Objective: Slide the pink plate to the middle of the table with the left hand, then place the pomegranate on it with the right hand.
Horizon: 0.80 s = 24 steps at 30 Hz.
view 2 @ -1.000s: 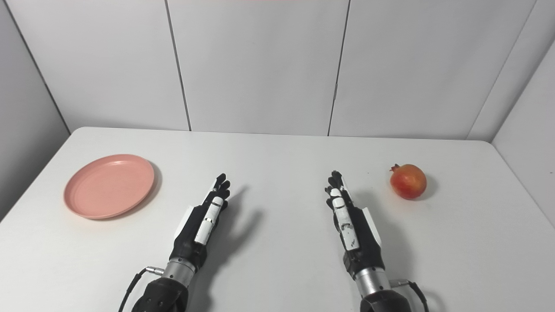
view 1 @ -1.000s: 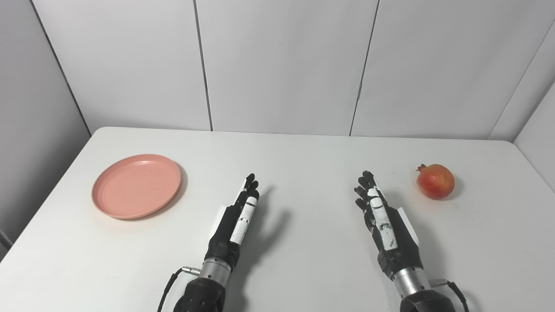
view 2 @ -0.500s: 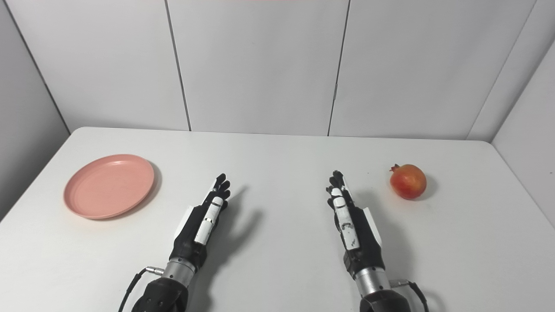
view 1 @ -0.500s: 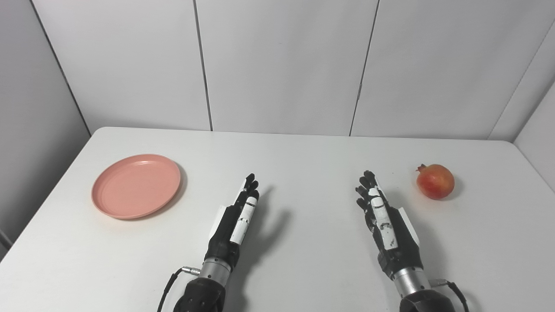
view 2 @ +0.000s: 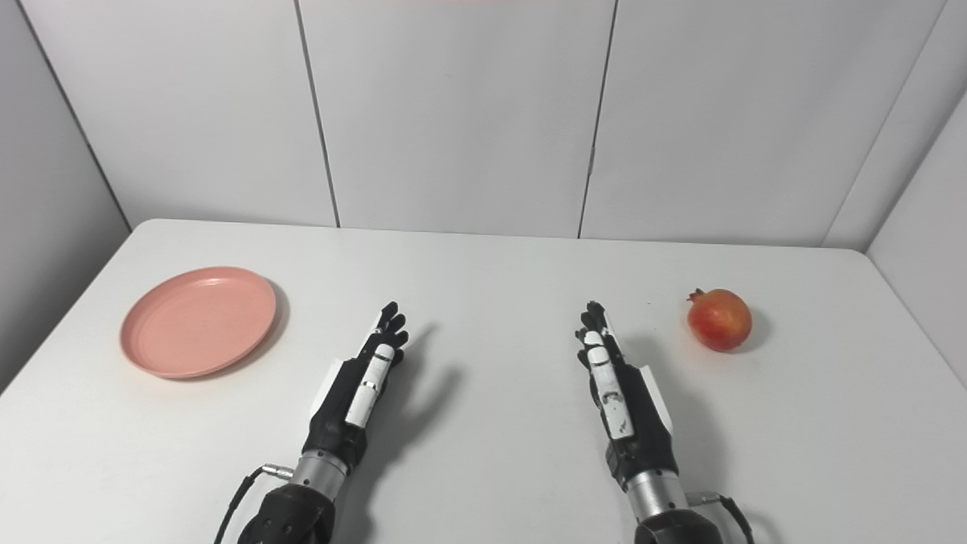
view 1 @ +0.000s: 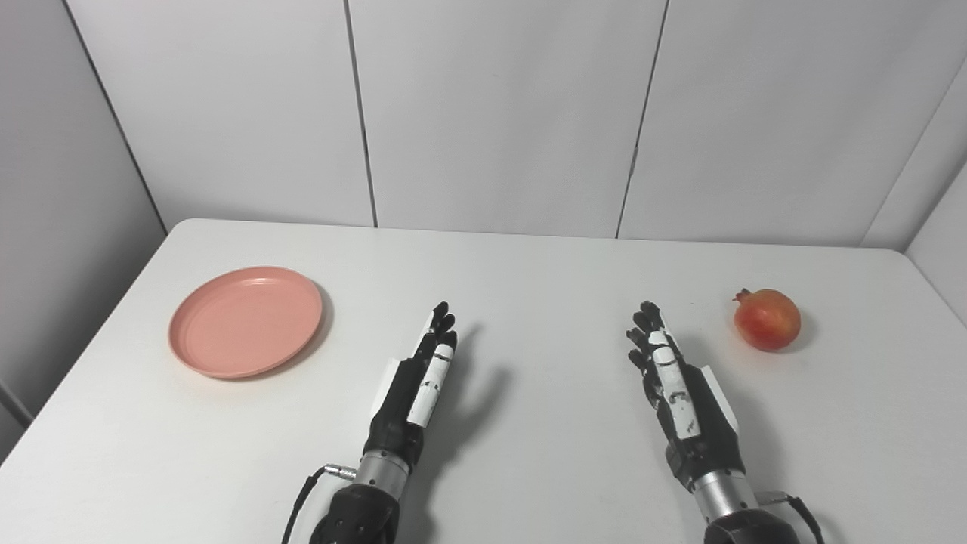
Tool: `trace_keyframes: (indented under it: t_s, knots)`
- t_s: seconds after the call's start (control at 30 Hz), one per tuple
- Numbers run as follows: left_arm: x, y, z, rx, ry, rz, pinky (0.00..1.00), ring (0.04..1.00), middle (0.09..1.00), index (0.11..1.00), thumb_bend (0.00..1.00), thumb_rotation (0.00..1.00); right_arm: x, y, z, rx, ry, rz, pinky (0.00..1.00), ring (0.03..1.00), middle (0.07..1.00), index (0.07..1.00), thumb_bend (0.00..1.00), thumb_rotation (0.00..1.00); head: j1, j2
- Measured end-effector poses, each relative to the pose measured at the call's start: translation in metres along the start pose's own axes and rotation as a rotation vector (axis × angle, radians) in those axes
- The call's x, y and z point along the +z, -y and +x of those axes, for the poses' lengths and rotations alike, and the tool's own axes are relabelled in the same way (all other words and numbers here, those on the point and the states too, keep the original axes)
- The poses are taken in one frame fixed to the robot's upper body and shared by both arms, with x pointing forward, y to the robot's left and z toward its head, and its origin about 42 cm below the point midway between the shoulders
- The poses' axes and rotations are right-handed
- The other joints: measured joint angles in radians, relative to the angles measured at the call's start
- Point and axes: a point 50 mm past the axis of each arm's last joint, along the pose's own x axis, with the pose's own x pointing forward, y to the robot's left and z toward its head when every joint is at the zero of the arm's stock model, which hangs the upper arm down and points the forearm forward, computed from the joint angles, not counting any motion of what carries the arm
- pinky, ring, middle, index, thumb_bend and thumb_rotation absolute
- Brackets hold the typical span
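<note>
One pink plate [view 1: 246, 321] is seen at the left of the white table [view 1: 529, 264] and one pomegranate [view 1: 767, 319] at the right. Two hands, the left hand [view 1: 413, 387] and right hand [view 1: 682, 393], are held extended and empty between them. Only the camera has shifted since earlier; nothing else has moved.

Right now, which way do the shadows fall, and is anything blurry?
Left eye view: left hand, right hand and pomegranate cast soft shadows to their right. Right eye view: pink plate shadowed along its right rim; everything sharp, no glare.
</note>
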Motion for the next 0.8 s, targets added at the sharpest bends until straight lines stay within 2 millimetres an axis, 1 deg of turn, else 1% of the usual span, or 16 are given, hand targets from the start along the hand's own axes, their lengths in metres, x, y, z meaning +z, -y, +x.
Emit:
trace_keyframes:
  t_s: [0.03,0.1,0.13,0.17,0.23,0.3,0.37,0.47,0.6,0.8]
  knots:
    - [-0.001,0.002,0.0,0.006,0.002,-0.003,0.96,0.971,0.987,0.984,0.39,1.0,-0.001,0.003,0.0,0.001,-0.001,-0.001,1.0,1.0,1.0,1.0,0.24,1.0,0.023,-0.008]
    - [-0.002,0.005,0.001,0.018,0.008,0.003,0.95,0.968,0.985,0.98,0.39,1.0,-0.002,0.008,-0.001,0.002,0.008,0.003,1.0,1.0,1.0,1.0,0.22,1.0,0.028,-0.009]
    - [-0.002,0.006,0.001,0.022,0.008,0.004,0.95,0.969,0.986,0.978,0.39,1.0,-0.003,0.011,-0.002,0.003,0.008,0.004,1.0,1.0,1.0,1.0,0.21,1.0,0.054,-0.02]
    - [-0.002,0.007,0.002,0.026,0.008,0.005,0.95,0.969,0.986,0.977,0.39,1.0,-0.003,0.013,-0.002,0.005,0.01,0.003,1.0,1.0,1.0,1.0,0.21,1.0,0.054,-0.02]
    - [-0.004,0.01,0.003,0.03,0.004,0.016,0.94,0.968,0.984,0.976,0.39,1.0,-0.003,0.018,-0.004,0.017,0.018,-0.003,1.0,1.0,1.0,1.0,0.21,1.0,0.123,-0.048]
    - [-0.004,0.013,0.005,0.034,0.005,0.025,0.94,0.969,0.985,0.975,0.41,1.0,-0.003,0.022,-0.004,0.02,0.023,-0.004,1.0,1.0,1.0,1.0,0.19,1.0,0.123,-0.048]
    - [-0.005,0.016,0.008,0.032,0.01,0.035,0.94,0.972,0.986,0.976,0.41,1.0,-0.003,0.023,-0.005,0.023,0.026,0.007,1.0,1.0,1.0,1.0,0.18,1.0,0.175,-0.068]
    - [-0.005,0.022,0.015,0.024,0.011,0.042,0.95,0.976,0.985,0.977,0.4,1.0,-0.003,0.024,-0.005,0.029,0.031,0.024,1.0,1.0,1.0,1.0,0.15,1.0,0.186,-0.071]
    - [-0.004,0.026,0.016,0.032,0.011,0.033,0.97,0.983,0.987,0.98,0.37,1.0,-0.004,0.024,-0.005,0.035,0.031,0.039,1.0,1.0,1.0,1.0,0.13,1.0,0.177,-0.075]
    - [-0.004,0.026,0.017,0.029,0.013,0.033,0.96,0.981,0.986,0.983,0.39,1.0,-0.004,0.023,-0.005,0.035,0.033,0.045,1.0,1.0,1.0,1.0,0.12,1.0,0.174,-0.071]
